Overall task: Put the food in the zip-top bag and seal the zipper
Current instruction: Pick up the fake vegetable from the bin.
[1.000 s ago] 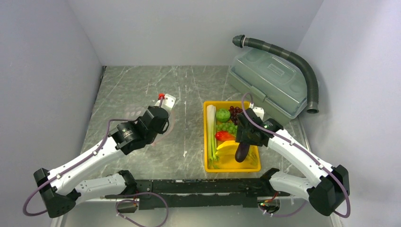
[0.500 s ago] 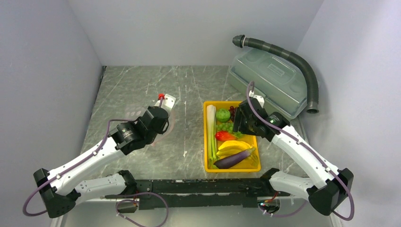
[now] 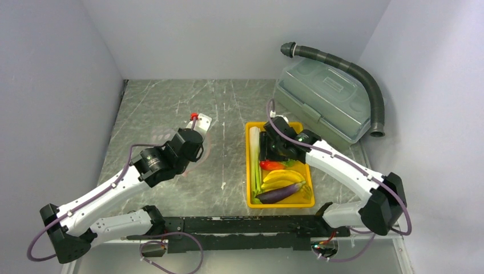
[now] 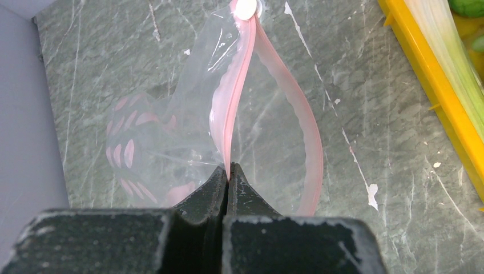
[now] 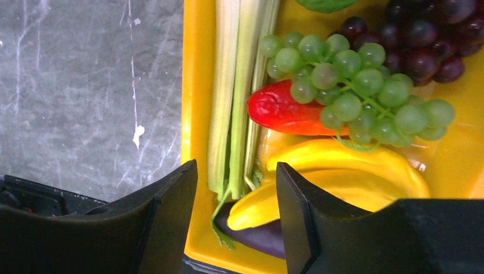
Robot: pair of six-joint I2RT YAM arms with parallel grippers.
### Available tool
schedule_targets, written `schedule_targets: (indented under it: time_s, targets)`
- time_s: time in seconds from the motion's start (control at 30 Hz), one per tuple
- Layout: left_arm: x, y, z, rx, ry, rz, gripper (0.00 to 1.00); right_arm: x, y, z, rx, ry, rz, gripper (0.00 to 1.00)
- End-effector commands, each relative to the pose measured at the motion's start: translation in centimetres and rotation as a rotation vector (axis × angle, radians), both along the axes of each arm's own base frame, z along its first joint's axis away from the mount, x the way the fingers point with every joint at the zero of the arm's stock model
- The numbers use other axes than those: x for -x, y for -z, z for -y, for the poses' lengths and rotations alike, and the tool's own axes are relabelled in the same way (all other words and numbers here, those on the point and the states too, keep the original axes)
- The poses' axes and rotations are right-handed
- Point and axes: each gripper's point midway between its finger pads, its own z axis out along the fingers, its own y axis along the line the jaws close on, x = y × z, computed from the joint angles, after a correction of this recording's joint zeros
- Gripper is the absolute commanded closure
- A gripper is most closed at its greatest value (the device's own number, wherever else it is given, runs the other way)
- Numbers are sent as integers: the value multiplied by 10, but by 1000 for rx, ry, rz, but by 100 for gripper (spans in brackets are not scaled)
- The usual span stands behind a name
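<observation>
- Left gripper (image 4: 228,171): jaws are pressing together, pinching one side of the narrow pale pink zipper strip (image 4: 238,80) at the mouth of the clear crinkly plastic zip-top bag (image 4: 171,114).
- The bag is hanging over the grey marble table (image 4: 371,103), left of the yellow plastic tray (image 5: 191,68) and apart from it. Its mouth is gaping, with the two pink strips bowing apart and meeting at a small white slider (image 4: 246,8).
- Right gripper (image 5: 235,171): it is hanging over the tray's left side with jaws standing apart. The leafy end of the pale green stalks (image 5: 234,85) is showing in the gap; contact cannot be told.
- All the food is sitting in the tray: stalks along the left wall, green grapes (image 5: 348,80) overlapping the red pepper (image 5: 279,108), dark red grapes (image 5: 422,40) at the far right corner, yellow bananas (image 5: 342,165) and purple eggplant (image 3: 279,193) at the near end.
- A grey-green lidded box (image 3: 325,94) is standing beyond the tray's far right corner.
</observation>
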Motion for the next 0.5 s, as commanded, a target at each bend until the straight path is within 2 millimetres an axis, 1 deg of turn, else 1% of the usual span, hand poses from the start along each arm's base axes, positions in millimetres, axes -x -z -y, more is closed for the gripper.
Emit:
schedule_targets:
  time_s: [0.0, 0.1, 0.23, 0.47]
  targets:
    - [-1, -8, -1, 33, -6, 30, 100, -12, -6, -26, -78, -23, 29, 44]
    - [-1, -9, -1, 34, -5, 31, 100, -12, 9, -30, -70, -22, 2, 44]
    - [-1, -9, -1, 35, -5, 33, 100, -11, 30, -31, -47, -13, -34, 43]
    - [-1, -9, -1, 37, -6, 34, 100, -7, 58, -31, -34, -8, -80, 44]
